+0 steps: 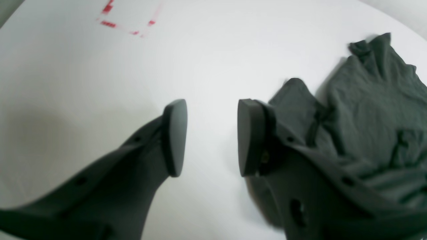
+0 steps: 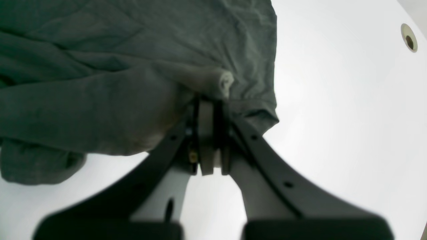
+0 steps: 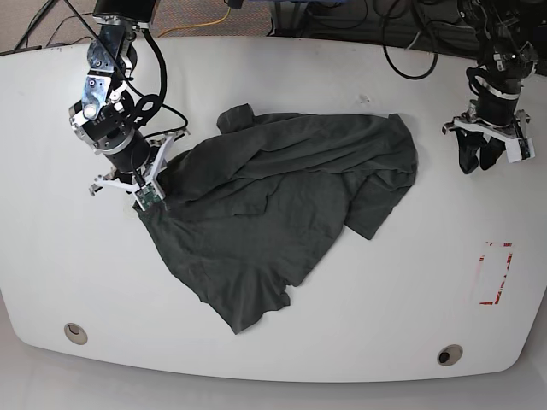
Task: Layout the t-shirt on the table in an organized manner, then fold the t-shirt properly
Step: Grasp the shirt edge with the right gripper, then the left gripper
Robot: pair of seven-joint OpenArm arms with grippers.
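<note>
The dark charcoal t-shirt [image 3: 273, 205] lies crumpled and partly spread across the middle of the white table [image 3: 385, 299]. My right gripper [image 3: 154, 190] is at the shirt's left edge in the base view. The right wrist view shows that gripper [image 2: 210, 106] shut on a bunched fold of the t-shirt [image 2: 100, 83]. My left gripper [image 3: 477, 158] hovers over bare table, apart from the shirt's right edge. In the left wrist view it [image 1: 211, 136] stands open with nothing between its fingers, and the t-shirt [image 1: 367, 110] lies just beside one finger.
A red tape rectangle [image 3: 496, 273] marks the table near its right edge, also visible as red marks [image 1: 126, 23]. Two grommet holes [image 3: 75, 333] [image 3: 449, 354] sit near the front edge, one as a hole [image 2: 409, 37]. Cables [image 3: 410, 51] lie along the back.
</note>
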